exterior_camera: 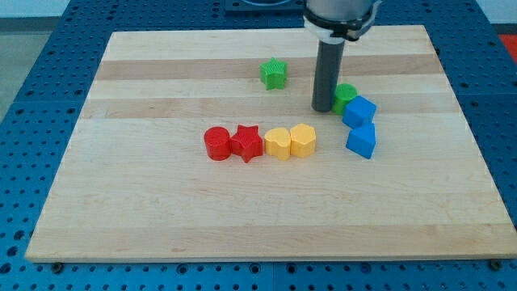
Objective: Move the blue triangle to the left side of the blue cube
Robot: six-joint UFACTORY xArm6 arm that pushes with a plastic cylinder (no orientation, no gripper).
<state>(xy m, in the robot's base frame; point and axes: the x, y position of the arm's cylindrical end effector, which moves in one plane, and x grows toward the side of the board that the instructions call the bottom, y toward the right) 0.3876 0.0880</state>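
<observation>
My tip stood planted on the wooden board in the upper right of the frame, right up against the left edge of the green round block, which peeked out from behind the rod. It carried nothing, since the rod ends plain with no jaws to open or close, and it only touched the board. Just below and to the right of the tip sat the two blue blocks, stacked one above the other in the view and touching or very nearly so: the upper blue block, pressed close to the green round block, and the lower blue block beneath it. Which of the two was the triangle and which the cube could not be told with confidence from this angle. Over to the left of the rod, near the top centre, the green star sat alone. Across the middle of the frame ran a tight row: red cylinder, red star, yellow block, and a second yellow block.
</observation>
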